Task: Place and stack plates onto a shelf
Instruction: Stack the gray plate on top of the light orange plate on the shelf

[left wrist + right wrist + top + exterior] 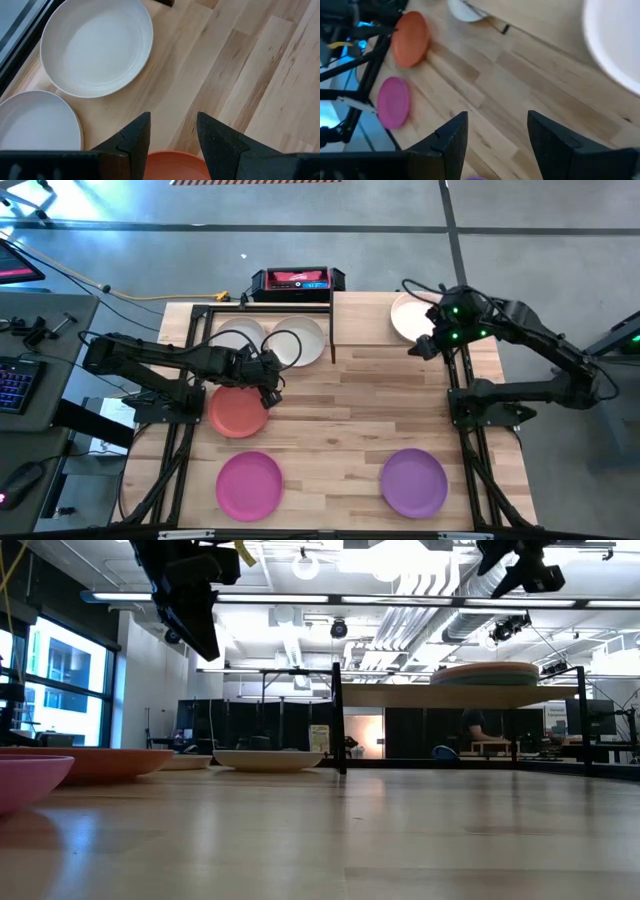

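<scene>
Two dark arms over a light-wood counter (pixel 400 415), w/ the small wooden shelf (pixel 365 330) at the counter's far edge as the reference point. Left end effector (pixel 270 380) hangs above the counter just in front of the open frame left of the shelf, fingers spread w/ nothing between them; seen from its wrist, the tips frame the rim of the coral red plate (pixel 238 410), which lies on the counter right below and nearer the front than the shelf. Left of the shelf, two pale plates sit side by side on the counter: the cream plate (pixel 298 340) nearer the shelf, and the white plate (pixel 235 342) beside it, farther from the shelf. Right end effector (pixel 428 338) hovers over the shelf's right end, fingers likewise spread and empty, next to a small stack of plates (pixel 410 315) resting on the shelf's top; its top plate looks pale peach, and from counter level the stack (pixel 485 672) shows a mint green layer underneath. Well in front of the shelf, near the counter's front edge, lie the magenta plate (pixel 249 483) on the left side and the purple plate (pixel 413 482) on the right side. Behind the open frame, off the counter's far edge, stands a black-and-red box (pixel 297 280).
</scene>
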